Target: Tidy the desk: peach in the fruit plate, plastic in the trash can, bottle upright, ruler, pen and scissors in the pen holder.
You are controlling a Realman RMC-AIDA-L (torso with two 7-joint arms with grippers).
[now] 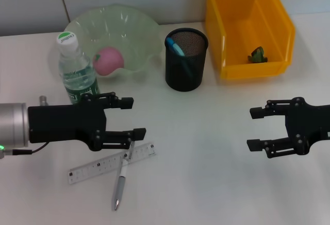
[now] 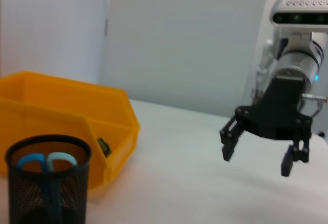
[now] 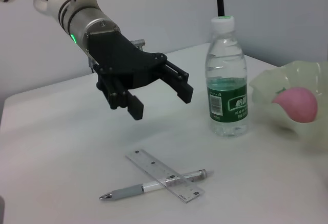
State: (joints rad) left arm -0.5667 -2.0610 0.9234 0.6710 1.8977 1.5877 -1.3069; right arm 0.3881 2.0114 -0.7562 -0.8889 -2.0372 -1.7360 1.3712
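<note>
The pink peach (image 1: 109, 60) lies in the green fruit plate (image 1: 142, 34). Beside it the bottle (image 1: 76, 70) stands upright. Blue scissors (image 1: 176, 47) sit in the black mesh pen holder (image 1: 185, 73). A green bit of plastic (image 1: 257, 55) rests in the yellow trash can (image 1: 247, 14). The clear ruler (image 1: 103, 166) lies flat with the pen (image 1: 120, 181) across it. My left gripper (image 1: 134, 117) hovers open just above and behind the ruler, in front of the bottle. My right gripper (image 1: 251, 128) is open over bare table at the right, holding nothing.
White table (image 1: 206, 173) with a wall close behind the plate and bin. The right wrist view shows the ruler (image 3: 164, 174) and pen (image 3: 154, 185) crossed below the left gripper (image 3: 160, 102).
</note>
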